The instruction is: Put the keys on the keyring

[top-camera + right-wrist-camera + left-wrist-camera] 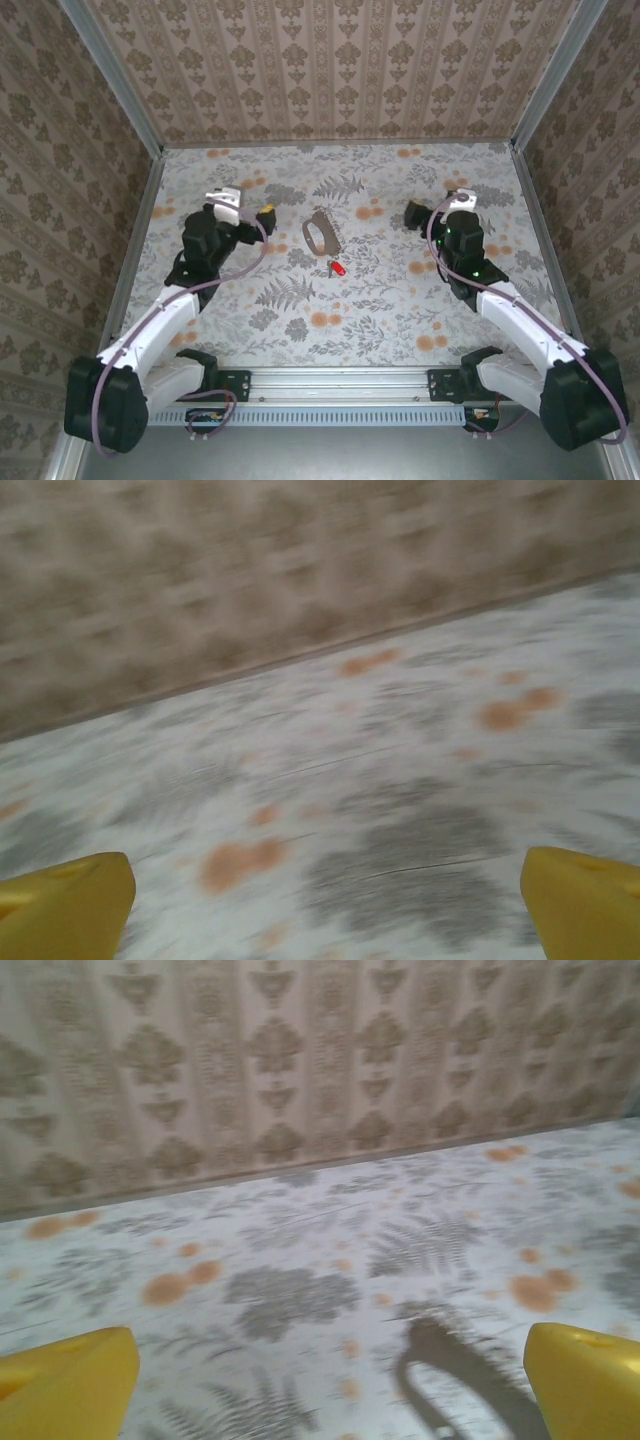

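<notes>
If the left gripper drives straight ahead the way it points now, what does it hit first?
Nothing close: the open left gripper faces bare floral table, then the patterned wall beyond. A grey curved shape, probably the keyring, lies low and right of that line; depth is unclear.

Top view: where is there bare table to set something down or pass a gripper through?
Free: the near strip of table between the keys and the rail; the far strip along the back wall; the gap between keyring and right gripper. Crowded: left gripper close beside the keyring.
</notes>
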Controlling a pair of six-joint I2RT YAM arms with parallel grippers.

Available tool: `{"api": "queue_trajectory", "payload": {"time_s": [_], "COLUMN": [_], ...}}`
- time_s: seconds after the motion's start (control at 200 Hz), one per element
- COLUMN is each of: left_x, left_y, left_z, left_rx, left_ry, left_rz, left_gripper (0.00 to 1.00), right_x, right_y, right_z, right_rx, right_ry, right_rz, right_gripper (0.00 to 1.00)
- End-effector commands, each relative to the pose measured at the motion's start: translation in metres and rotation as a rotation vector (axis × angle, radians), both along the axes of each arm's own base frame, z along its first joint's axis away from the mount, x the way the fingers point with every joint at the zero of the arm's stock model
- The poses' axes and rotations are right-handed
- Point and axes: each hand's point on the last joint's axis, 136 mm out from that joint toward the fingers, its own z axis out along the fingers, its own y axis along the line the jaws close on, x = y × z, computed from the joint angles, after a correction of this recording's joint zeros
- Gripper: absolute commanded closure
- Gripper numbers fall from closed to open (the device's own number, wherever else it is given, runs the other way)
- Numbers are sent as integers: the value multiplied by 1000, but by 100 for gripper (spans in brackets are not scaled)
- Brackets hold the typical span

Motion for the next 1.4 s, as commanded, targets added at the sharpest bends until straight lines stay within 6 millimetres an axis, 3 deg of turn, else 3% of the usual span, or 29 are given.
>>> {"api": "queue_trajectory", "payload": {"time_s": [0.0, 0.085, 0.195, 0.335, 0.41, 0.42, 0.44, 0.605, 0.705, 0.745, 0.795, 0.855, 1.19, 1.395], "left_x": [6, 0, 0, 15, 22, 22, 23, 32, 42, 46, 52, 53, 54, 54], "left_y": [64, 98, 130, 125, 123, 122, 120, 112, 110, 109, 108, 112, 113, 114], "left_z": [-1, -34, -68, -94, -110, -112, -114, -137, -140, -142, -143, -147, -147, -147], "left_rx": [88, 110, 90, 115, 129, 131, 133, 143, 148, 147, 156, 127, 121, 121], "left_ry": [-72, -23, 21, 25, 41, 40, 39, 50, 83, 105, 134, 164, 172, 172], "left_rz": [245, 336, 444, 398, 382, 374, 368, 316, 297, 282, 266, 267, 269, 272], "left_gripper": [0, 0, 1, 2, 2, 2, 2, 2, 1, 1, 1, 0, 0, 0], "right_x": [-5, -3, 8, 19, 15, 15, 12, 13, 19, 26, 27, 36, 32, 38], "right_y": [-75, -99, -108, -93, -90, -90, -91, -65, -47, -45, -44, -46, -48, -42], "right_z": [1, -16, -39, -53, -64, -75, -78, -84, -101, -97, -107, -106, -105, -108], "right_rx": [-162, -240, -326, -312, -291, -297, -290, -274, -283, -296, -282, -251, -268, -236], "right_ry": [-54, 44, 111, 143, 89, 105, 88, 9, 22, -20, 85, 67, 72, 88], "right_rz": [-370, -470, -472, -350, -316, -306, -314, -124, -6, 7, 28, 52, 21, 90], "right_gripper": [0, 0, 0, 0, 0, 0, 0, 0, 0, 0, 0, 0, 0, 0]}}
